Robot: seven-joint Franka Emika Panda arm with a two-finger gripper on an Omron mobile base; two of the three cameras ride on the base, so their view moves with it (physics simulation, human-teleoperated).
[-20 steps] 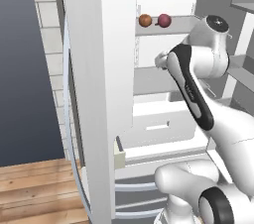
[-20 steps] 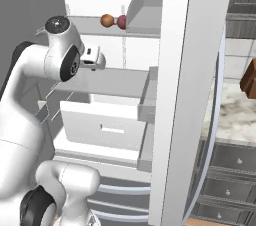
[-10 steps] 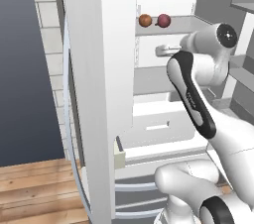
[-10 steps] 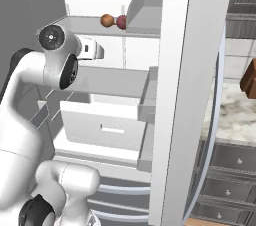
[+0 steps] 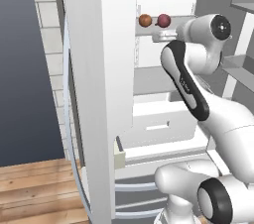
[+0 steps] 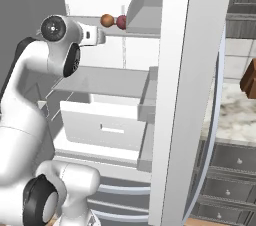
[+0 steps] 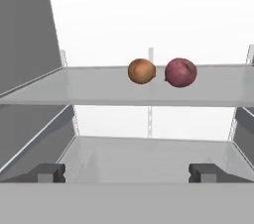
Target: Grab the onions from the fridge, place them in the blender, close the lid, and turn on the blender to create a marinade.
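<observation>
Onions before me: two small round bulbs, one orange-brown onion (image 7: 142, 71) and one dark red-purple onion (image 7: 180, 72).
Fridge I face: one tall white fridge (image 5: 106, 94).
Drawers I see pulled out: none.

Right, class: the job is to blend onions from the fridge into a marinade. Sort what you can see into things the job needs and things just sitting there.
Needed for the job:
- orange-brown onion
- red-purple onion
- fridge, door open
- gripper, open, facing the onions from a distance

Just there:
- pushed-in white drawer
- brown object on the marble counter
- grey cabinet drawers
</observation>
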